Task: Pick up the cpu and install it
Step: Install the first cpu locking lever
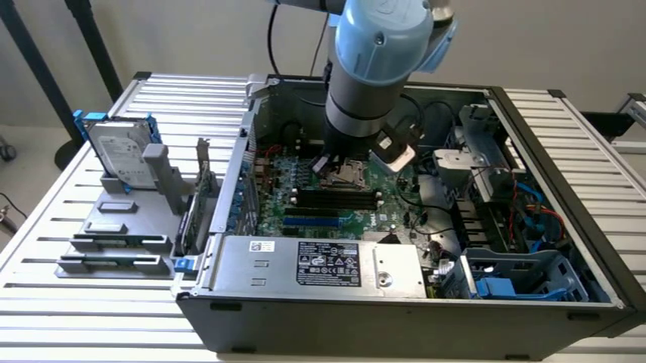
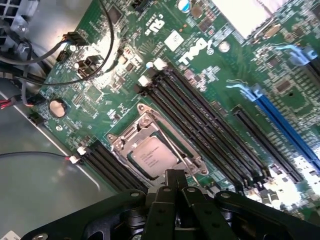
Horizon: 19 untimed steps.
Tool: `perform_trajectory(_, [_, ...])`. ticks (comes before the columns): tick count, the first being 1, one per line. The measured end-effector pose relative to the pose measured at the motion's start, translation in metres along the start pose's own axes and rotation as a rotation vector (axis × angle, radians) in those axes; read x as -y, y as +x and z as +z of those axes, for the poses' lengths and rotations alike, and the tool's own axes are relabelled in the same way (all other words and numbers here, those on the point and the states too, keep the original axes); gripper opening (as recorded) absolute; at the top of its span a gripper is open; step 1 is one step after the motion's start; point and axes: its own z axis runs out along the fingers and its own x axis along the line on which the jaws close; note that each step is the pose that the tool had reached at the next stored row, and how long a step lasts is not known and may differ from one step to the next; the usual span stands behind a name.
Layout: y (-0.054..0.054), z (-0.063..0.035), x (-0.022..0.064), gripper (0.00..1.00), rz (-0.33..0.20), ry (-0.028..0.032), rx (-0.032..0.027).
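CPU (image 2: 154,156): small flat square chip, silver-grey metal top, pale rim. Location: seated flat in the silver metal socket frame (image 2: 150,132) on the green motherboard (image 2: 210,75), between banks of long black memory slots (image 2: 210,120); judged already installed, since it lies level within the frame and nothing grips it.

Gripper (image 2: 175,182): black fingers pressed together, holding nothing, tips just beside the socket's edge near a thin wire retention lever (image 2: 175,147), likely placed to work the latch.

Grey computer case (image 1: 404,314): open on a slatted table (image 1: 60,227), giving access from above.

Silver hard drive in blue frame (image 1: 119,155): upright in a grey holder, well apart, untouched.
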Motion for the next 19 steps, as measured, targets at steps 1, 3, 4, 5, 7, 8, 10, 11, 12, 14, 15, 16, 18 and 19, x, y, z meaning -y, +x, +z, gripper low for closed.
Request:
perform_trajectory(1, [-0.001,-0.0019,-0.0006,0.11,0.0,-0.0001,0.0001])
perform_trajectory(3, [-0.004,-0.0051,-0.0013,0.11,0.0,-0.0002,0.0001])
perform_trajectory(4, [-0.006,-0.0062,-0.0013,0.11,0.0,-0.0001,0.0001])
perform_trajectory(5, [-0.009,-0.007,-0.0011,0.11,0.0,-0.0001,0.0002])
perform_trajectory(7, [-0.015,-0.0082,0.0004,0.11,0.0,-0.0001,0.0001])
perform_trajectory(8, [-0.018,-0.0084,0.002,0.11,0.0,0.0,0.0])
perform_trajectory(10, [-0.022,-0.0084,0.0056,0.11,0.0,0.0,0.0])
perform_trajectory(11, [-0.023,-0.0083,0.0069,0.11,0.0,0.0002,-0.0002])
perform_trajectory(12, [-0.024,-0.0082,0.0078,0.11,0.0,0.0001,-0.0003])
perform_trajectory(14, [-0.025,-0.0078,0.0088,0.11,0.0,0.0002,-0.0004])
perform_trajectory(15, [-0.025,-0.0075,0.0093,0.11,0.0,0.0003,-0.0006])
perform_trajectory(16, [-0.025,-0.007,0.0097,0.11,0.0,0.0003,-0.0009])
perform_trajectory(18, [-0.025,-0.0058,0.0102,0.11,-0.001,0.0003,-0.0022])
perform_trajectory(19, [-0.025,-0.0051,0.0104,0.11,-0.001,0.0001,-0.0033])
